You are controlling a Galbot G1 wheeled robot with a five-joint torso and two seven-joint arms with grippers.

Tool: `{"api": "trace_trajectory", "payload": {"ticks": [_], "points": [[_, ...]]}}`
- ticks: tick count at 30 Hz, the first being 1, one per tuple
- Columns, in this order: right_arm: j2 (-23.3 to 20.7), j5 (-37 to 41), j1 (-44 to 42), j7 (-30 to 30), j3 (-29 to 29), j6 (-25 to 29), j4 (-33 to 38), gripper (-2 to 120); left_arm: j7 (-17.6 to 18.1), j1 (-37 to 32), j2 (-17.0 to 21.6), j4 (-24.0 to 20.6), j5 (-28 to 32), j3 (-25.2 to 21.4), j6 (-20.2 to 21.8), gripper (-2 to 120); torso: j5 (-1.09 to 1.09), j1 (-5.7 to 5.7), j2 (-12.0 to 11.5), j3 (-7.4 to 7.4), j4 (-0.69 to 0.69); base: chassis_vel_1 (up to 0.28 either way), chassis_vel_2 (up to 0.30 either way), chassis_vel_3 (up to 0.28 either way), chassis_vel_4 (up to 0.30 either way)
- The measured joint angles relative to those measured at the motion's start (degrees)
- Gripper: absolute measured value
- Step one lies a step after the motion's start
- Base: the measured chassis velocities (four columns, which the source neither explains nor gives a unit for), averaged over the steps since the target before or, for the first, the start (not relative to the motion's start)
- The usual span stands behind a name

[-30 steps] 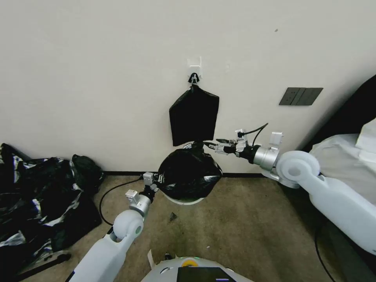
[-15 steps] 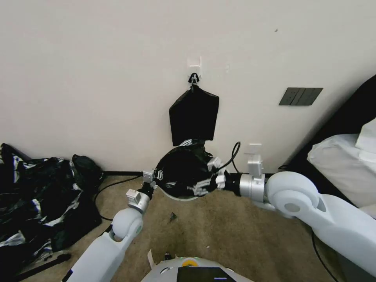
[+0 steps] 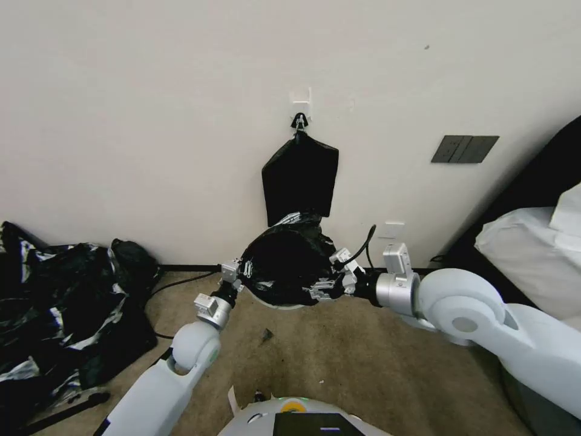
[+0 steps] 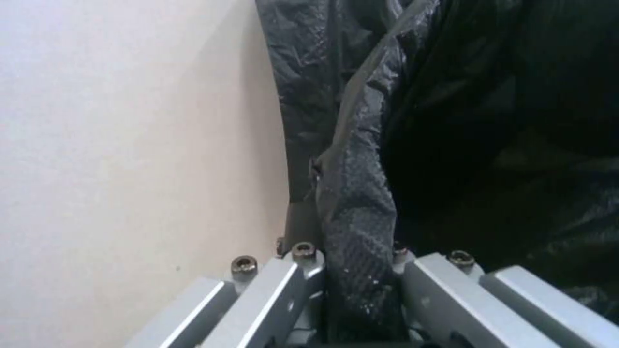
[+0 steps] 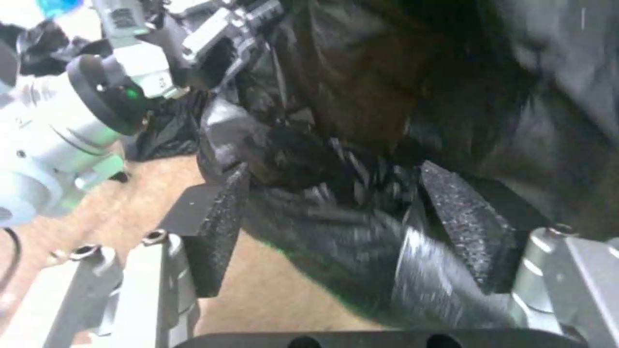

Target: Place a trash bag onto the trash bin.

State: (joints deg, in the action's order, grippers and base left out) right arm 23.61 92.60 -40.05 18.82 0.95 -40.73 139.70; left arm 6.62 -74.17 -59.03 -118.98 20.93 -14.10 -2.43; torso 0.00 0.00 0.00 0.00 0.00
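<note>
Against the wall at about 12 o'clock from the robot's base, the trash bag (image 3: 287,266) is being draped over the trash bin (image 3: 284,306), of which a thin cream sliver of rim is being shown below the black plastic. At the bag's 9 o'clock edge, the left gripper (image 3: 241,270) is being kept clamped on a twisted strand of the plastic, which is being seen pinched between its pads in the left wrist view (image 4: 358,270). At the bag's 4 o'clock edge, the right gripper (image 3: 331,284) is being held with its pads (image 5: 467,232) parted widely, the lower bulge of the bag (image 5: 361,227) lying between them but not yet squeezed.

Judging from this, the bag's mouth is being spread around the rim, and the step is only partly done. For it to be done well, the right pads should be closed on a single layer near the hem rather than on the bunched bulge. The left hold should be kept firm as an anchor, so that the film is being tensioned across the opening. Pulling should be gentle, since thin film is likely to tear and the light bin is likely to tip or slide on the carpet (image 3: 363,363).

A flat black bundle (image 3: 300,178) is being left hanging on the wall hook at 12 o'clock above the bin.
</note>
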Motion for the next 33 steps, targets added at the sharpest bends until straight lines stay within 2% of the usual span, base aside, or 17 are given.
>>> {"api": "trace_trajectory", "payload": {"ticks": [5, 8, 12, 16, 20, 22, 33], "points": [[0.13, 7.01, 0.00, 5.20, 0.00, 0.04, -0.08, 68, -0.31, 0.17, -0.07, 0.11, -0.05, 0.01, -0.28, 0, 0.00, 0.00, 0.00, 0.00, 0.00, 0.000, 0.000, 0.000, 0.000], [1.45, 16.36, 0.22, 12.87, 0.01, 0.13, -0.68, 71, -0.67, 0.13, -0.09, 0.13, -0.10, 0.02, -0.52, 0, 0.01, 0.00, 0.00, 0.00, 0.00, 0.000, 0.000, 0.000, 0.000], [2.14, 19.29, 0.52, 16.30, 0.07, 0.19, -0.54, 73, -0.90, -0.03, 0.07, 0.12, -0.17, -0.06, -0.62, 0, 0.01, 0.00, 0.00, 0.00, 0.00, 0.000, 0.000, 0.000, 0.000], [1.65, 22.08, 0.87, 16.01, 0.63, 0.23, 0.29, 78, -1.02, 0.17, 0.10, 0.52, -0.14, -0.20, -0.66, 0, 0.00, 0.00, 0.00, 0.00, 0.00, 0.000, 0.000, 0.000, 0.000], [1.77, 21.04, 1.23, 12.21, 0.93, 0.30, 1.03, 82, -1.19, 0.23, -0.17, 0.77, -0.14, -0.13, -0.66, 0, 0.00, 0.00, 0.00, 0.00, 0.00, 0.000, 0.000, 0.000, 0.000], [2.86, 16.29, 1.84, 8.87, 0.30, 0.35, 1.61, 91, -1.27, 0.23, -0.67, 0.82, -0.38, 0.42, -0.66, 0, 0.00, 0.00, 0.00, 0.00, 0.00, 0.000, 0.000, 0.000, 0.000], [4.55, 7.90, 1.59, 6.17, -4.04, 0.35, 1.03, 96, -1.23, 0.09, -0.57, 0.00, -0.64, 0.77, -0.60, 0, 0.00, 0.00, 0.00, 0.00, 0.00, 0.000, 0.000, 0.000, 0.000]]}}
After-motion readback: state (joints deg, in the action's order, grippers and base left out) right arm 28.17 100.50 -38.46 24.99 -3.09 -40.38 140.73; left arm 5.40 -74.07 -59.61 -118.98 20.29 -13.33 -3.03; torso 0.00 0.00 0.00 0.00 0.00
